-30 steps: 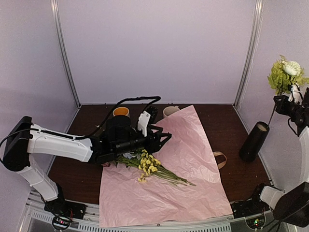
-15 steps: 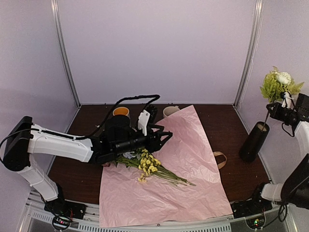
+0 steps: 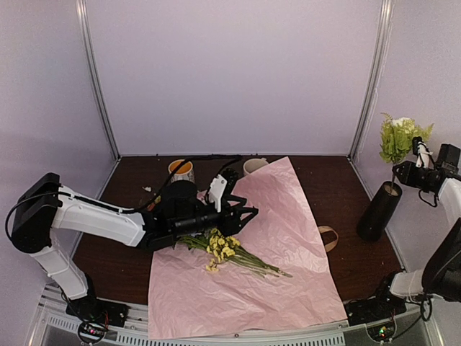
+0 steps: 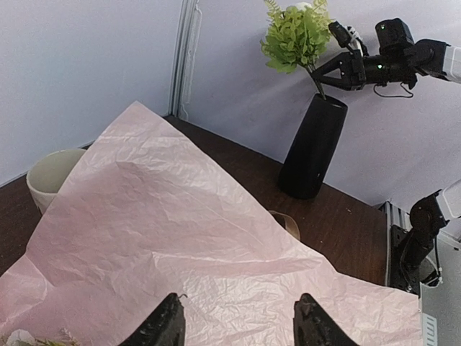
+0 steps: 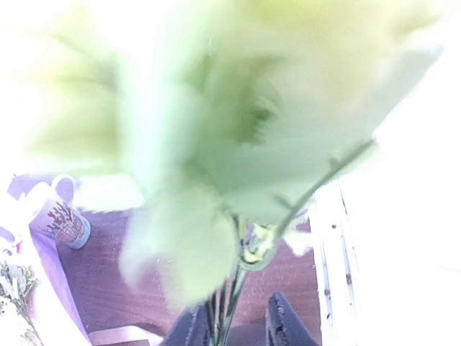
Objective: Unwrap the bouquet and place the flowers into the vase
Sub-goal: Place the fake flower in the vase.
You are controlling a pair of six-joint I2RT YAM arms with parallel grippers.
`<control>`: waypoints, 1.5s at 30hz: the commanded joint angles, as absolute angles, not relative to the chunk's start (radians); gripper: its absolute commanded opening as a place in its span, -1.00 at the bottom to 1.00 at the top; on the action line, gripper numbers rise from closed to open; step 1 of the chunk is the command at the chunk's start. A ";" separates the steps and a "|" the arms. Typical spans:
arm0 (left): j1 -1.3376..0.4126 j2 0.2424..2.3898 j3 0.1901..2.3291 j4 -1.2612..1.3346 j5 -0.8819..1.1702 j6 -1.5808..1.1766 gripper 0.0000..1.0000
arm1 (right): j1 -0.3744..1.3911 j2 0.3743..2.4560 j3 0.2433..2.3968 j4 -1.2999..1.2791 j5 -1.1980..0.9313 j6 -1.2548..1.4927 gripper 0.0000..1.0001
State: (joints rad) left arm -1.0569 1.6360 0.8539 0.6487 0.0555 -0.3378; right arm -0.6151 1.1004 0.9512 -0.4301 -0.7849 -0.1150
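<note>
The right gripper (image 5: 232,326) hangs over the vase (image 3: 379,210) with green stems running between its fingers. Whether they pinch the stems or merely flank them I cannot tell (its wrist picture is washed out by glare). Above it spreads a leafy green sprig (image 3: 398,135) with a white bloom, its stem reaching down to the vase mouth.

The vase stands upright on the dark brown table (image 3: 346,180) near the right wall, apart from the pink paper (image 3: 288,238). A beige ribbon loop (image 3: 328,236) lies between them.

The left gripper (image 4: 238,326) hovers well above that spread sheet, jaws wide and empty, beside the loose flowers (image 3: 227,252) lying on it. Pale lilac walls (image 3: 238,72) close the space.

The top view shows an orange-lined mug (image 3: 181,169) at the back, which the left wrist view misses. That view shows a cream mug (image 4: 50,176) at the paper's edge.
</note>
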 commanded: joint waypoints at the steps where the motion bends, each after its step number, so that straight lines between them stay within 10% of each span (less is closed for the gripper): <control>1: -1.043 1.641 0.833 0.741 0.090 -0.325 0.08 | -0.623 1.097 0.974 -0.510 -0.750 -0.166 -0.43; 22: -1.037 1.608 0.761 0.781 0.097 -0.342 0.08 | -0.621 0.914 0.953 -0.654 -0.711 -0.222 -0.73; 33: -1.037 1.502 0.697 0.722 0.030 -0.360 0.08 | -0.600 0.719 0.983 -0.723 -0.869 -0.155 -0.34; 45: -1.037 1.285 0.694 0.333 -0.141 -0.400 0.06 | -0.134 0.801 0.961 -0.765 -0.864 -0.388 -0.21</control>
State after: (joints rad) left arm -1.0451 1.3422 0.6975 0.4881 -0.0460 -0.3660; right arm -0.2729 0.7483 0.9642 -0.7074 -0.8612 -0.2394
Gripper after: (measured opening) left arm 0.537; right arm 0.391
